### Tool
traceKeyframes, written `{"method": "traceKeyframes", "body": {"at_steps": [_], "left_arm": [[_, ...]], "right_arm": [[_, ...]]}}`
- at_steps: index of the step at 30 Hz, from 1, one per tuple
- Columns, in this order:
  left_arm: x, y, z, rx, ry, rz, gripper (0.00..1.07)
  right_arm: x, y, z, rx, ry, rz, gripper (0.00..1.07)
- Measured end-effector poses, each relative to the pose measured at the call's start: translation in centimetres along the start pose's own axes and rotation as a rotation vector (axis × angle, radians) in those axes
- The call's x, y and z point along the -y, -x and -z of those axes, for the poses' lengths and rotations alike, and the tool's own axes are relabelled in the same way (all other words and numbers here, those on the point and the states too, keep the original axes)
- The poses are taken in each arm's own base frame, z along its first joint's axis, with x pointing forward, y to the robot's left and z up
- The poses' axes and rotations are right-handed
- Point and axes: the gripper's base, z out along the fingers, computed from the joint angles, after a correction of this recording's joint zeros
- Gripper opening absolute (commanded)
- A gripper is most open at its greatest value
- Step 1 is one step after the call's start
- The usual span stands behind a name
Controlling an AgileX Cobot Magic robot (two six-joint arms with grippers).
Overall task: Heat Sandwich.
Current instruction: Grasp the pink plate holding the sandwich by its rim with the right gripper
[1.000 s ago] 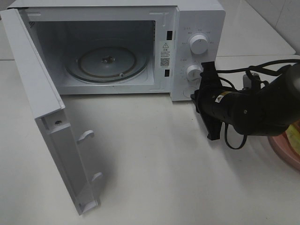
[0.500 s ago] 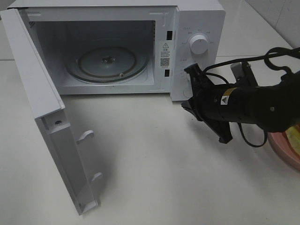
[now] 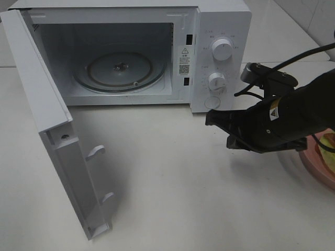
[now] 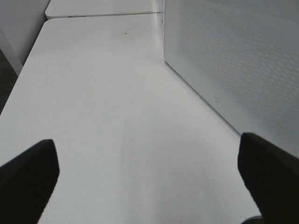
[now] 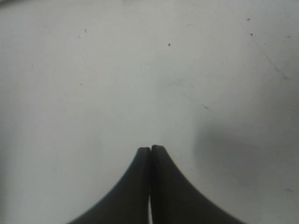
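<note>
The white microwave [image 3: 220, 21] stands at the back with its door [image 3: 57, 151] swung wide to the left, and the glass turntable [image 3: 120, 70] inside is bare. Only a yellow-green sliver of the sandwich [image 3: 328, 142] shows at the right edge, on a pink plate [image 3: 316, 167] behind my right arm. My right gripper [image 3: 211, 118] is shut on nothing, pointing left just above the table in front of the control panel; its fingertips [image 5: 150, 151] meet over bare tabletop. My left gripper [image 4: 149, 186] is open and empty beside the outer face of the microwave's open door.
Two knobs [image 3: 222, 49] sit on the microwave's panel at the right. The open door juts far toward the front-left of the white table [image 3: 172, 198]. Black cables [image 3: 309, 52] loop above my right arm. The table's far edge [image 4: 103, 15] shows in the left wrist view.
My right arm has drawn back from the control panel, uncovering the lower knob. Its gripper has turned to point left, still shut. The left side is unchanged.
</note>
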Motion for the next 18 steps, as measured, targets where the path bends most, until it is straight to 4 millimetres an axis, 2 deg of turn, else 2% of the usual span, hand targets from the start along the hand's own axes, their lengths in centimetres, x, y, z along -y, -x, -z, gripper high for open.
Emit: {"method": "traceKeyframes", "body": {"at_steps": [4, 8, 15, 18], "left_arm": [[0.0, 0.0, 0.0, 0.0, 0.0, 0.0, 0.99], [0.0, 0.0, 0.0, 0.0, 0.0, 0.0, 0.99], [0.0, 0.0, 0.0, 0.0, 0.0, 0.0, 0.99], [0.0, 0.0, 0.0, 0.0, 0.0, 0.0, 0.99]], "right_arm": [[0.6, -0.7, 1.2, -0.092, -0.054, 0.258, 0.04], [1.2, -1.2, 2.1, -0.171, -0.089, 0.39, 0.05], [3.4, -0.9, 3.3, -0.253, -0.157, 0.378, 0.08], [4.7, -0.3, 4.5, -0.255, -0.197, 0.35, 0.12]]}}
